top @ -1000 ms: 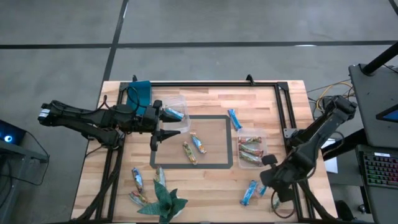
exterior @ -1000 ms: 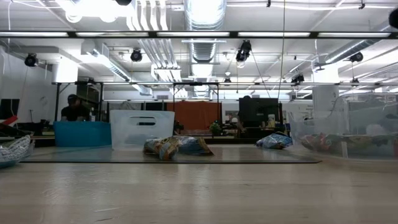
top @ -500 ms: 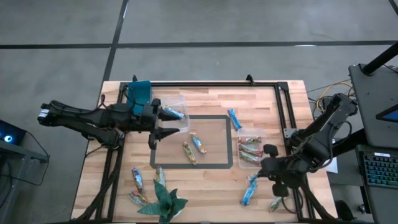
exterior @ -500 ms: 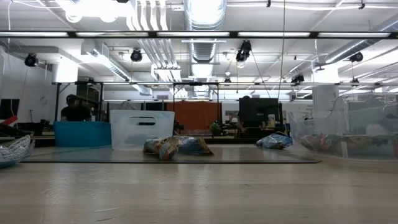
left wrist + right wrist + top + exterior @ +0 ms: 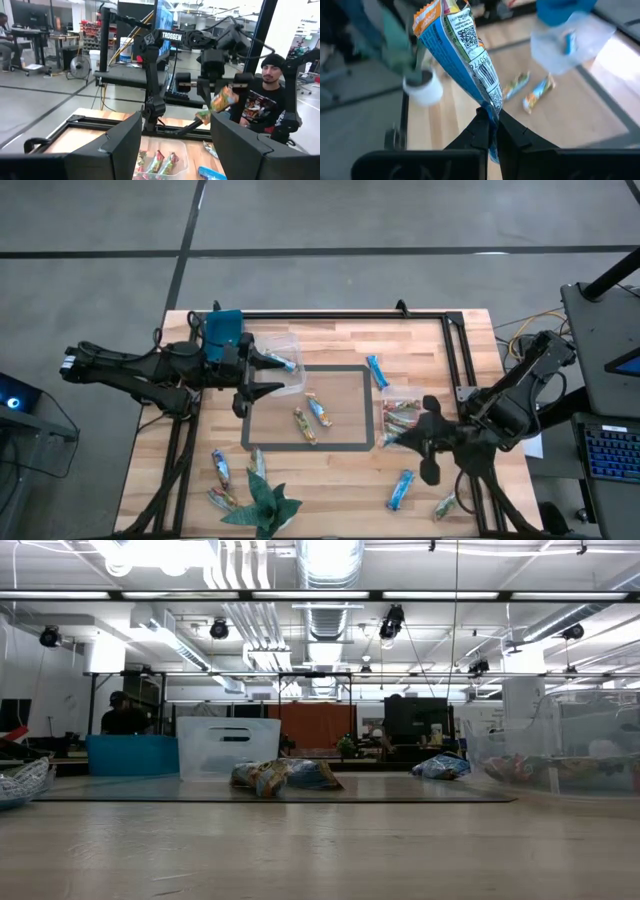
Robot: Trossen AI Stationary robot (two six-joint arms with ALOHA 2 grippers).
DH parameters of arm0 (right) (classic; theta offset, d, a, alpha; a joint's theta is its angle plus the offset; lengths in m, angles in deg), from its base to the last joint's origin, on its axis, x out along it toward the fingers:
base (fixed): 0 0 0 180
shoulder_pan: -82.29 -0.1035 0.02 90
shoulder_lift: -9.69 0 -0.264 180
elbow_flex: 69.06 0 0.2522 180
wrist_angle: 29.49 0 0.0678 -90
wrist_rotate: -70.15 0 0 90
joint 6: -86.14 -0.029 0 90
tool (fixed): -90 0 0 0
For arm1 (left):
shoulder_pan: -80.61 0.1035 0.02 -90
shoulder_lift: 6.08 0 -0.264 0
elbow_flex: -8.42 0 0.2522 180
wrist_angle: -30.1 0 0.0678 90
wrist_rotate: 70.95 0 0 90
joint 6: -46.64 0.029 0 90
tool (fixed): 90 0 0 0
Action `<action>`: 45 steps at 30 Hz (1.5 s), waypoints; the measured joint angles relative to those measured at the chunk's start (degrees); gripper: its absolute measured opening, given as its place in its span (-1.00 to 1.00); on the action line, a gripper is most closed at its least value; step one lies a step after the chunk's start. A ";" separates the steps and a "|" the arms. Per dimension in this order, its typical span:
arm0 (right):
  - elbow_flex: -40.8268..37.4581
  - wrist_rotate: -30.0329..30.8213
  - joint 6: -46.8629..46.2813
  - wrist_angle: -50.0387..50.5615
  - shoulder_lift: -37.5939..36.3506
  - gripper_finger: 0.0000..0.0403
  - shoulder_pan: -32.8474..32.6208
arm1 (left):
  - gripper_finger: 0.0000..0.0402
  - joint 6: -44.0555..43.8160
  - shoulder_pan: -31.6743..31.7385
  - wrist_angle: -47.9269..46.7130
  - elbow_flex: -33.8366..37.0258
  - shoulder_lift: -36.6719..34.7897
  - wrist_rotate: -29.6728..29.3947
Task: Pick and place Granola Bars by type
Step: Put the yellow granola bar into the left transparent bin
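My right gripper (image 5: pixel 412 438) hangs above the table's near right, beside the right clear tub (image 5: pixel 405 406), shut on a granola bar (image 5: pixel 465 55) with a blue and white wrapper and an orange end. That bar also shows in the left wrist view (image 5: pixel 220 100). My left gripper (image 5: pixel 262 377) stands open and level over the left clear tub (image 5: pixel 283 343), which holds a blue bar (image 5: pixel 281 363). Other bars lie flat on the table: two inside the taped rectangle (image 5: pixel 308 416) and one blue bar (image 5: pixel 376 370) at its far right corner. My right gripper pinches the bar's near end (image 5: pixel 490 107) between its two fingertips. The fingers slant down from the table's right side, and the bar sticks out beyond them in line with them. The bar is lifted clear of the table.
A blue bar (image 5: pixel 400 488) and another bar (image 5: pixel 445 503) lie at the near right. Several bars (image 5: pixel 220 470) and a green potted plant (image 5: pixel 262 502) are at the near left. The right tub holds bars in red and green wrappers. A person (image 5: pixel 262 102) sits beyond the table.
My right gripper has risen from the table's near right and gone toward the right tub, turning its wrist as it went. It has carried the bar up clear of the table.
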 joint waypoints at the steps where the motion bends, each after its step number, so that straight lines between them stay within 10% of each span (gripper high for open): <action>1: 0.05 0.57 0.66 -1.30 0.00 -0.96 0.64 | 0.08 0.24 0.00 0.05 0.00 0.00 0.00; 19: 0.72 -4.64 22.77 -28.55 0.67 -0.96 15.81 | 0.09 1.84 0.00 3.58 -0.02 0.09 -1.29; 45: 30.30 -21.19 35.69 -21.74 26.41 -0.96 30.88 | 0.41 7.12 -0.79 3.61 0.24 0.13 0.14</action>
